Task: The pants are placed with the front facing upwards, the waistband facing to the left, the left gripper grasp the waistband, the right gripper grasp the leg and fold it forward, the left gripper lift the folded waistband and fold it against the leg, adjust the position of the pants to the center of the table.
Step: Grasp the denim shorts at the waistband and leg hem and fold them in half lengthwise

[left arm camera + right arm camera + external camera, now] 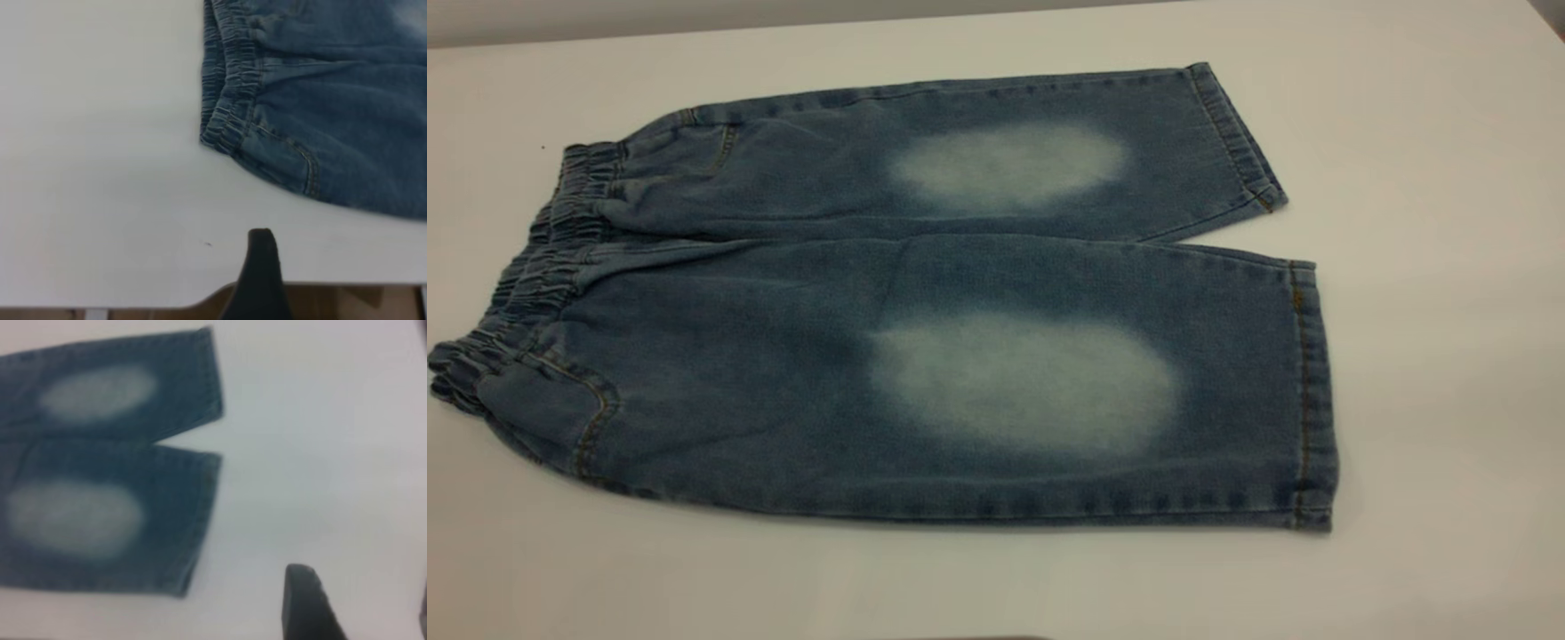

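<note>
The pants (925,302) lie flat on the table (1432,356) with the front up, a pale oval on each leg front. The waistband (525,293) is at the left and both hems point right. The near leg (1049,382) and the far leg (1005,169) lie side by side. Neither gripper shows in the exterior view. In the left wrist view the left gripper (340,243) hovers open over bare table, short of the waistband (230,87); only one of its fingers (261,273) shows. The right gripper (363,583) is open over bare table beside the leg hems (203,520).
The table's near edge (320,288) runs just under the left gripper, with brown floor below it. Bare tabletop surrounds the pants on all sides, widest to the right of the hems. A grey wall strip (605,18) borders the far edge.
</note>
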